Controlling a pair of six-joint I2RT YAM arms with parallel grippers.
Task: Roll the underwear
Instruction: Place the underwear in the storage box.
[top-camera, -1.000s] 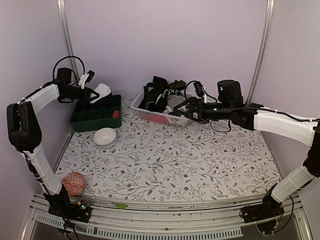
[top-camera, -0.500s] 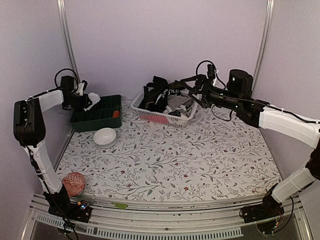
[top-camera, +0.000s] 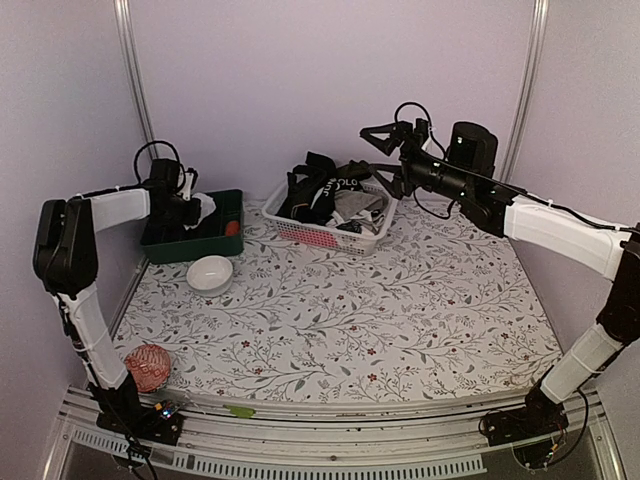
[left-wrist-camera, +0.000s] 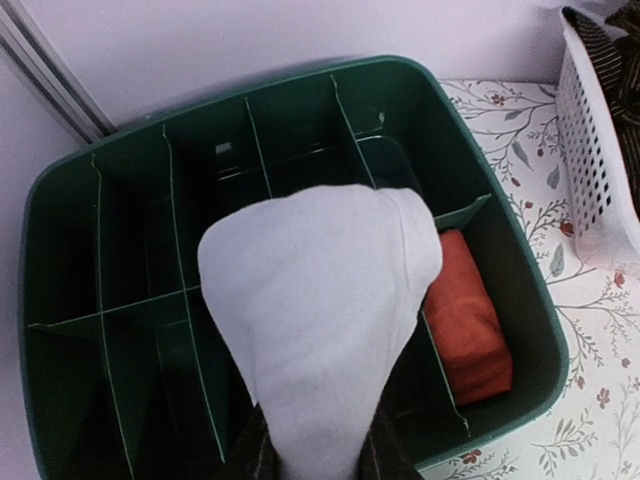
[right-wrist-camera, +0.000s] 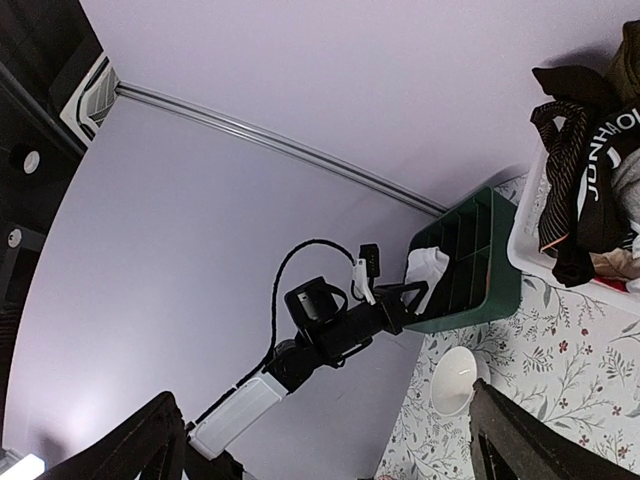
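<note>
left gripper (left-wrist-camera: 318, 455) clenched on white rolled cloth underwear (left-wrist-camera: 320, 310) over green compartmented plastic tray (left-wrist-camera: 200, 140), ten o'clock | right gripper (top-camera: 380, 157) spread, empty, one o'clock | roll looked light, limp: pinch mid-roll

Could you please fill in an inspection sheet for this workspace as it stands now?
Surface: floral table cover, flat, no spills seen.
Job's things: white rolled underwear held over the green divided tray; underwear pile heaped in the white lattice basket.
Clutter: orange item in one tray compartment; white bowl in front of the tray; red ball near the left arm's base.
Grippers: left gripper shut on the white rolled underwear; right gripper open, empty, raised beside the basket.
Cables: black cable loops at both wrists, clear of the table.
Surroundings: lilac walls, metal rails.
</note>
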